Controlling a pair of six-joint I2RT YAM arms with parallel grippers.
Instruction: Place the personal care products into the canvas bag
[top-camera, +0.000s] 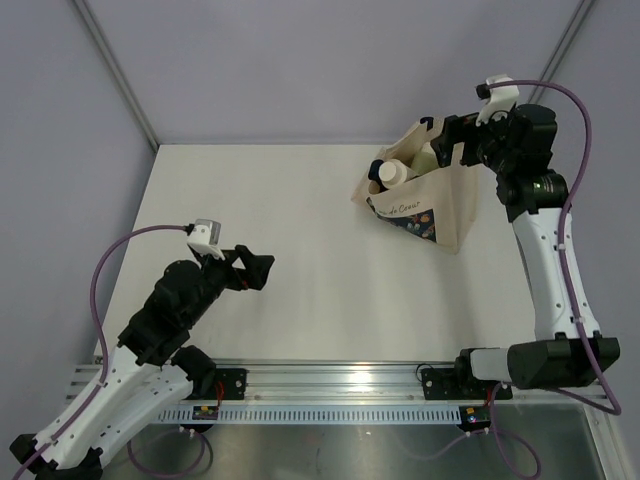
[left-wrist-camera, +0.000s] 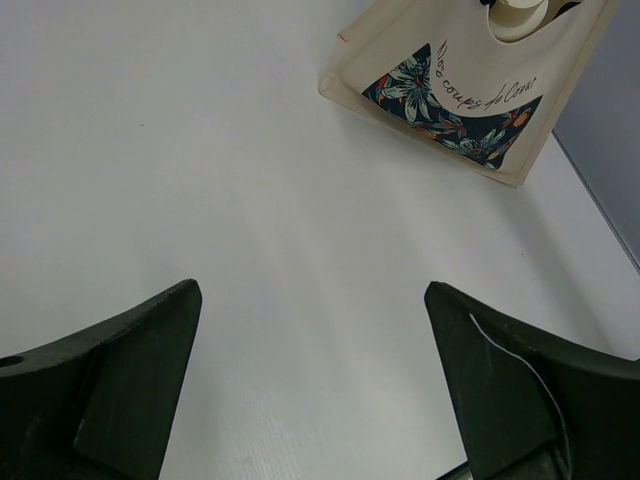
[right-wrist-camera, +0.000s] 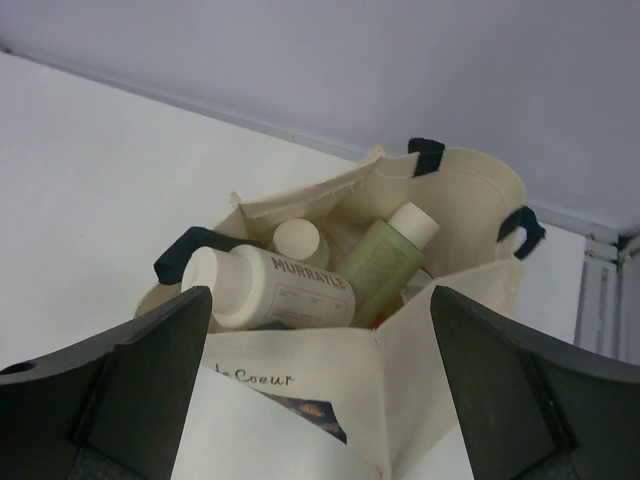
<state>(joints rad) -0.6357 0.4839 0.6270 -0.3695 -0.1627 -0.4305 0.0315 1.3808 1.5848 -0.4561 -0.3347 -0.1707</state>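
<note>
The cream canvas bag (top-camera: 447, 205) with navy handles and a dark floral print stands at the back right of the table. It also shows in the left wrist view (left-wrist-camera: 385, 45). Inside it lie a cream-white bottle (right-wrist-camera: 280, 290), a grey-green white-capped bottle (right-wrist-camera: 382, 262) and another white-capped one (right-wrist-camera: 300, 240), with a sliver of orange beneath. My right gripper (right-wrist-camera: 318, 300) is open and empty, just above the bag's near wall (right-wrist-camera: 430, 350); it shows at the bag's back right in the top view (top-camera: 447, 143). My left gripper (top-camera: 258, 268) is open and empty over bare table, far from the bag.
The white table (top-camera: 300, 220) ends at grey walls behind and on the left. A metal rail (top-camera: 340, 385) with the arm bases runs along the near edge. The table's right edge (left-wrist-camera: 600, 200) lies close beside the bag.
</note>
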